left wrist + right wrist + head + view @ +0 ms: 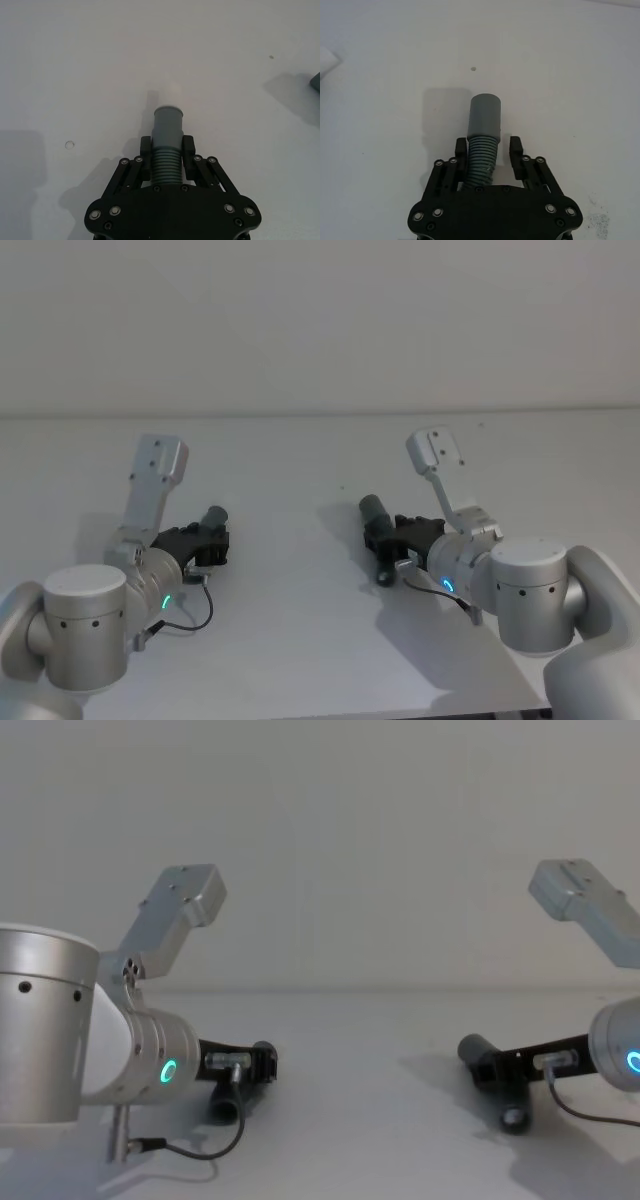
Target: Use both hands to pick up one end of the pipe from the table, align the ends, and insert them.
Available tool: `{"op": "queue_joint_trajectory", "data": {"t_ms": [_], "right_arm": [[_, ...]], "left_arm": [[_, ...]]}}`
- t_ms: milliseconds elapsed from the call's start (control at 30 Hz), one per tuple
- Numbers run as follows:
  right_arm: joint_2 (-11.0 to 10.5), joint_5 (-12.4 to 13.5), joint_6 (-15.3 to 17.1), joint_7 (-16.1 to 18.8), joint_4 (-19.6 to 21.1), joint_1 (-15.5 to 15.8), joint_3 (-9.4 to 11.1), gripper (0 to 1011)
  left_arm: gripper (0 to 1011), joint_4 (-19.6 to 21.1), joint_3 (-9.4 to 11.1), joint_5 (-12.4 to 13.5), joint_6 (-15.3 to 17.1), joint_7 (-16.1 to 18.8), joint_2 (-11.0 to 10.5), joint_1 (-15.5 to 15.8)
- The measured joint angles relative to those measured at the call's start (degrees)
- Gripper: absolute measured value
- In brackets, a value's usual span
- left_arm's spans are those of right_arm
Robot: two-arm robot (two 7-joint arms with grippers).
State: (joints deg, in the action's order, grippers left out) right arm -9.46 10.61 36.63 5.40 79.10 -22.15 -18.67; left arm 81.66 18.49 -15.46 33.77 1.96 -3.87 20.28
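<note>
Plain white tabletop (300,660) under a bare pale wall (320,320). No clutter between the two arms.

Toward the left side, around the middle of the table's depth: left end effector (167,147), clamped on the ribbed part of the left hose piece (213,520), one finger pressed to each side. Left cuff (168,125) smooth and grey, poking out past the fingertips, pointing toward the far edge. Unclear whether raised or resting on the surface.

Toward the right side, well apart from the first: right end effector (489,147), fingers apart around the right hose piece (378,530). One finger against the ribs, the other standing clear with a bare gap beside it. Right cuff (485,115) beyond the fingertips, its shadow right alongside. Ribbed tail bending back under the black body, partly hidden, with an open end seen from the chest.

Around them, little else: a faint ring mark (70,145) on the surface beside the left piece; a tiny dark speck (473,69) beyond the right cuff; a thin black cable (195,615) looping from the left arm. At the margin of the left wrist view, a dark shape (316,80), cut off and too partial to identify.
</note>
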Motion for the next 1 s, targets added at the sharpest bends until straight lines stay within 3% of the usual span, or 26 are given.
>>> {"op": "queue_joint_trajectory", "data": {"t_ms": [167,267,1000], "right_arm": [[0.03,-0.02,0.01,0.04,-0.02,-0.01,0.02,338],[0.03,-0.04,0.01,0.04,-0.04,-0.01,0.02,275],[0.03,-0.06,0.05,0.03,-0.07,0.0,0.01,245]], "left_arm": [[329,0.0,0.0,0.0,0.0,0.0,0.0,0.0],[329,0.0,0.0,0.0,0.0,0.0,0.0,0.0],[329,0.0,0.0,0.0,0.0,0.0,0.0,0.0]]}}
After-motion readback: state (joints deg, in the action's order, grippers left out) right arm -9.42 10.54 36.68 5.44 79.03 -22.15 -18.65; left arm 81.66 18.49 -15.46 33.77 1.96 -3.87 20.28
